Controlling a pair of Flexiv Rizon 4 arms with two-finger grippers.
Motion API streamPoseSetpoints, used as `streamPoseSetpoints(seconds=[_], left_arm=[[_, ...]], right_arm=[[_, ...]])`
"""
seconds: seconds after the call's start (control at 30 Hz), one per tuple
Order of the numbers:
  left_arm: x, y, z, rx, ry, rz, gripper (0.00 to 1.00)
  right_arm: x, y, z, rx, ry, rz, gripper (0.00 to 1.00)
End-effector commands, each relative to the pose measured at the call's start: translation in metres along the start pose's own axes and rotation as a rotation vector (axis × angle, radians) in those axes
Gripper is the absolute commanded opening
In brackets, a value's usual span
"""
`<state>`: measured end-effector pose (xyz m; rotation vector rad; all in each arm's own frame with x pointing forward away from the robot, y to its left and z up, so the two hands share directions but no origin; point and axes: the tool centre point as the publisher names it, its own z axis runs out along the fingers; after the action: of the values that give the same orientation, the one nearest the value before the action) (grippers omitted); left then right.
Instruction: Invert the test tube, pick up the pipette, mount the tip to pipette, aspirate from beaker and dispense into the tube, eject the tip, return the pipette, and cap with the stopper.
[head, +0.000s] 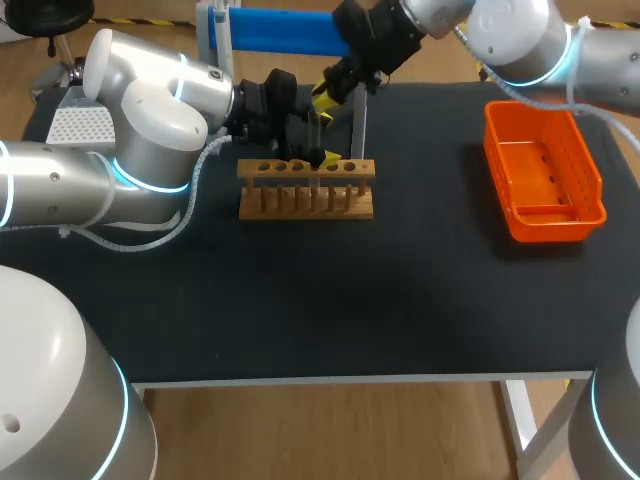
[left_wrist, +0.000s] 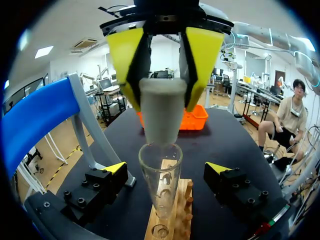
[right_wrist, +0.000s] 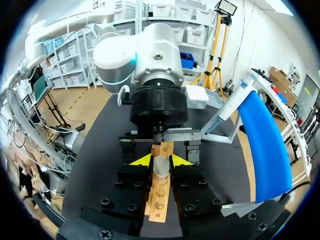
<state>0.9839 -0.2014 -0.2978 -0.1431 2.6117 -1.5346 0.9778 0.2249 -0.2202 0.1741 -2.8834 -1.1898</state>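
Between the yellow tips of the right hand (left_wrist: 162, 98), a pale grey tapered stopper (left_wrist: 161, 120) is pinched from both sides and held upright. Its narrow lower end sits right at the open mouth of a clear glass test tube (left_wrist: 160, 175); whether it has entered the mouth or only touches the rim cannot be told. The tube stands upright in a hole of a light wooden test tube rack (head: 305, 200), near the rack's middle.

The left hand (left_wrist: 166, 169) is at the same tube, lower down. Its two black fingers with yellow tips are spread, one on each side of the glass and clear of it, gripping nothing. In the head view the left arm comes in from the left and the right arm from the far right corner, and the two hands meet just above the rack's far side.

The rack stands on the black table (head: 300, 300), in its far half and a little left of the middle. Just beyond it, at the far edge, is a blue padded bar on a grey frame (head: 280, 30). An orange plastic basket (head: 550, 225) sits well apart on the right side. A white perforated box (head: 80, 125) is at the far left corner.
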Motion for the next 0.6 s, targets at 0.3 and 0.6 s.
streamPoseSetpoints(seconds=[0.3, 0.6], left_arm=[[-0.0011, 0.0001, 0.0009, 0.0, 0.002, 0.0, 1.0], [-0.0011, 0.0001, 0.0009, 0.0, 0.002, 0.0, 1.0]], right_arm=[[-0.0051, -0.0018, 0.0086, 0.011, 0.021, 0.006, 0.0], [-0.0058, 0.0029, 0.0032, -0.002, 0.007, -0.002, 0.0]])
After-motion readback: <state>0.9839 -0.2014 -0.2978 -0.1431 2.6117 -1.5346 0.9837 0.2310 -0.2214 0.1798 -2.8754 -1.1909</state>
